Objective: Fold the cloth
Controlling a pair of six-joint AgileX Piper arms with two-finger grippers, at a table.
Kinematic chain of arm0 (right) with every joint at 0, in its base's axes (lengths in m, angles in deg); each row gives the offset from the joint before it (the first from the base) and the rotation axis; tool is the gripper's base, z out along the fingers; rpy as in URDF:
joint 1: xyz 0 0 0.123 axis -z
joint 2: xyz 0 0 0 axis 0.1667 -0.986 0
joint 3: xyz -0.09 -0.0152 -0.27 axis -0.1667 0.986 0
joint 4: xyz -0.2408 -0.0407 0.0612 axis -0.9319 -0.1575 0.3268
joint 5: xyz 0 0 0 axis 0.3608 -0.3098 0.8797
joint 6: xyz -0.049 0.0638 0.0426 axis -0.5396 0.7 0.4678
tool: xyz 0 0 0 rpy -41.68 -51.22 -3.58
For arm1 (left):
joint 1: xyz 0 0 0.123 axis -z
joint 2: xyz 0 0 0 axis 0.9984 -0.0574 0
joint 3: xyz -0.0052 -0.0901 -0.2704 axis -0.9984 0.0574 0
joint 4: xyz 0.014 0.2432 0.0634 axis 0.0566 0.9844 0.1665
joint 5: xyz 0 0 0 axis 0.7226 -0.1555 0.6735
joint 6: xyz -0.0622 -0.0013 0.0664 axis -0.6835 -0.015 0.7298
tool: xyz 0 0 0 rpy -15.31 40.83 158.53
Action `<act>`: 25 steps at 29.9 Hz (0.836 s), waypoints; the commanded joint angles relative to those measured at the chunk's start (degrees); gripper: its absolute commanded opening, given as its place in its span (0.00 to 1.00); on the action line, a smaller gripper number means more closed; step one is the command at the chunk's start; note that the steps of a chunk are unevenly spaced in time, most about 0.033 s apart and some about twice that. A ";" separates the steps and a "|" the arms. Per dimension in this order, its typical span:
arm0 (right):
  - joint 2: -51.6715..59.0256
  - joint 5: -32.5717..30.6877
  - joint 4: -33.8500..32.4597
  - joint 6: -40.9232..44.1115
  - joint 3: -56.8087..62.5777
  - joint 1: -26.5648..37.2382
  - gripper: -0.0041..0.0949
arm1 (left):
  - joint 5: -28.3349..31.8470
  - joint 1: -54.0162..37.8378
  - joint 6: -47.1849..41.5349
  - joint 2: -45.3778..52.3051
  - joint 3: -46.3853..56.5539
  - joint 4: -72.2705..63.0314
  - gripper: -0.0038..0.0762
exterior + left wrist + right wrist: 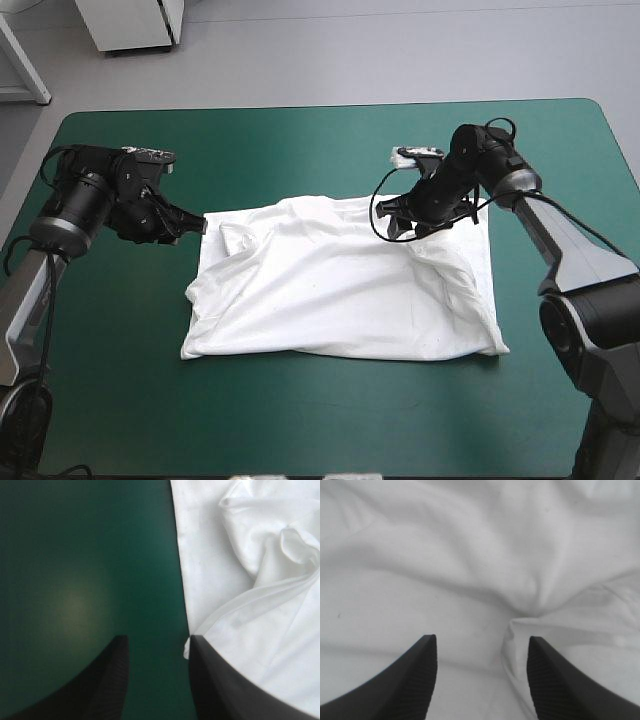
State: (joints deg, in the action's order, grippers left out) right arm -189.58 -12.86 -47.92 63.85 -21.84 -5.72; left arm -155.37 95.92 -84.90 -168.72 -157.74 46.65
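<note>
The white T-shirt [340,285] lies spread and partly folded in the middle of the teal-green table, wrinkled along its far side. My left gripper [195,226] is held up at the shirt's far left corner, open, one finger [220,680] over the cloth edge [240,605] and the other over bare cover. My right gripper [410,228] is above the shirt's far right part, open, with a fold of white cloth [520,630] below its empty fingers [415,675].
Bare teal-green cover [120,400] surrounds the shirt on all sides. The table's far edge [330,105] runs behind both arms. A black cable loops by the right wrist over the shirt.
</note>
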 commanded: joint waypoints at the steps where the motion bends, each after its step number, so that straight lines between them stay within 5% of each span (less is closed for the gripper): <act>1: 8.43 -1.80 -4.31 1.43 -1.76 0.08 0.56 | -0.04 -0.04 -1.90 2.54 -1.40 -0.17 0.41; 13: 24.10 -1.80 -11.99 5.66 5.31 0.08 0.56 | -3.61 0.81 -4.41 11.59 -0.23 -4.08 0.41; 25: 38.90 -1.80 -12.00 8.32 21.54 0.08 0.52 | -0.50 13.67 -22.09 19.45 19.78 1.21 0.41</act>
State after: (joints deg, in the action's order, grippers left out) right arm -154.37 -14.54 -60.03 71.93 -0.35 -5.72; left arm -157.10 108.03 -102.76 -151.61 -140.72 47.02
